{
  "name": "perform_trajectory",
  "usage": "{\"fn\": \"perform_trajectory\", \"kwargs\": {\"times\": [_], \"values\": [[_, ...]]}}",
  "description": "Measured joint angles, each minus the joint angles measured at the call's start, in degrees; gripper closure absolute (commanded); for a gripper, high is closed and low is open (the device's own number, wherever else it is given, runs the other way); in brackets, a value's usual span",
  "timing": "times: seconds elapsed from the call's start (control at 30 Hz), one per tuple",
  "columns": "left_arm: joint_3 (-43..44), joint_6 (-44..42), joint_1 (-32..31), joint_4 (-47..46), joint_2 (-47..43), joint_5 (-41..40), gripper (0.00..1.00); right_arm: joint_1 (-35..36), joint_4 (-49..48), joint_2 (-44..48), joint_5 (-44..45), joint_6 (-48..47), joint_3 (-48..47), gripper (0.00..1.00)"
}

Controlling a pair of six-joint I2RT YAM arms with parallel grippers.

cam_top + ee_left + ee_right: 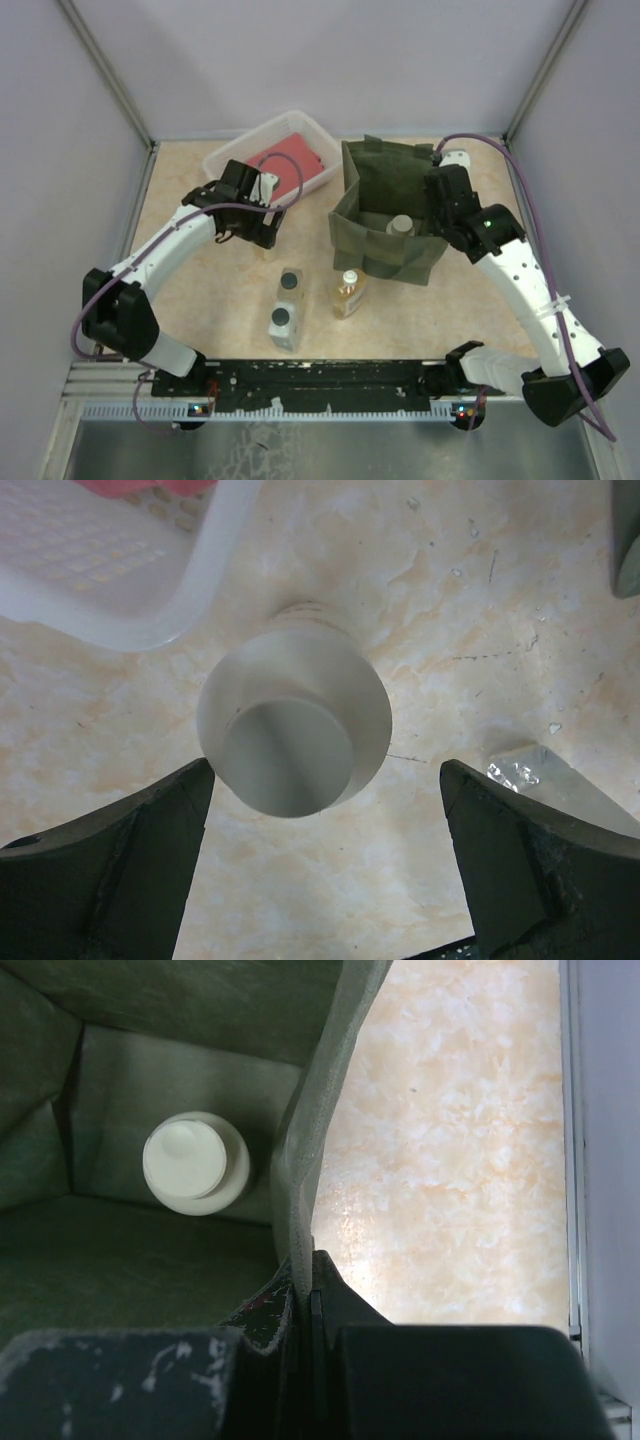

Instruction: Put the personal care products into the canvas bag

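1. The bag stands open at the far right of the table, with its mouth up.
2. One cream bottle is already inside, upright on the bottom close to the right wall. It is the only product I can see in the bag.
3. My right gripper is pressed together on the top edge of the bag's right wall. I judge that it holds the mouth open.
4. My left gripper is wide apart, with one finger on each side of the second cream bottle. I cannot tell if the left finger touches it.
5. This bottle stands on the table, just beside a corner of the basket.
6. The two grey bottles are near the middle of the table, one behind the other. The amber bottle is just right of them. All three are outside the bag.
7. By my judgement, one of five is done, the second is ready to be gripped, and three wait.
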State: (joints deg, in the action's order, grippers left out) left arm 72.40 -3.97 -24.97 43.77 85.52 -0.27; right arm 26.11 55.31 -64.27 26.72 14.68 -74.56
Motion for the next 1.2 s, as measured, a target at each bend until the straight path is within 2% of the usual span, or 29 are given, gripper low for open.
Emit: {"fn": "perform_trajectory", "kwargs": {"times": [0.57, 0.67, 0.73, 0.8, 0.93, 1.03, 1.13, 1.2], "values": [[-1.4, 0.15, 0.74, -1.46, 6.69, 0.92, 0.0, 0.0, -0.48, 0.48, 0.02, 0.09, 0.81, 1.0], [-1.31, 0.15, 0.76, -1.77, 7.8, 1.01, 0.03, 0.0, -0.68, 0.76, 0.02, 0.09, 1.07, 1.0], [-1.09, 0.13, 0.76, -1.81, 8.37, 0.96, 0.1, 0.0, -0.66, 0.9, 0.02, 0.11, 1.07, 1.0], [-0.9, 0.07, 0.9, -1.84, 8.76, 0.83, 0.23, 0.0, -0.66, 0.94, 0.02, 0.11, 1.09, 1.0], [-0.83, 0.09, 1.22, -2.19, 8.79, 1.09, 0.65, 0.0, -0.83, 1.2, 0.02, 0.37, 1.4, 1.0], [-0.83, 0.11, 1.22, -2.16, 8.81, 1.18, 0.87, 0.0, -0.9, 1.55, 0.07, 0.46, 1.84, 1.0], [-0.83, 0.13, 1.25, -2.19, 8.79, 1.46, 0.99, 0.0, -0.92, 1.66, 0.07, 0.48, 1.84, 1.0], [-0.83, 0.28, 1.25, -2.16, 8.61, 2.38, 1.0, 0.0, -0.92, 1.66, 0.07, 0.48, 1.84, 1.0]]}}
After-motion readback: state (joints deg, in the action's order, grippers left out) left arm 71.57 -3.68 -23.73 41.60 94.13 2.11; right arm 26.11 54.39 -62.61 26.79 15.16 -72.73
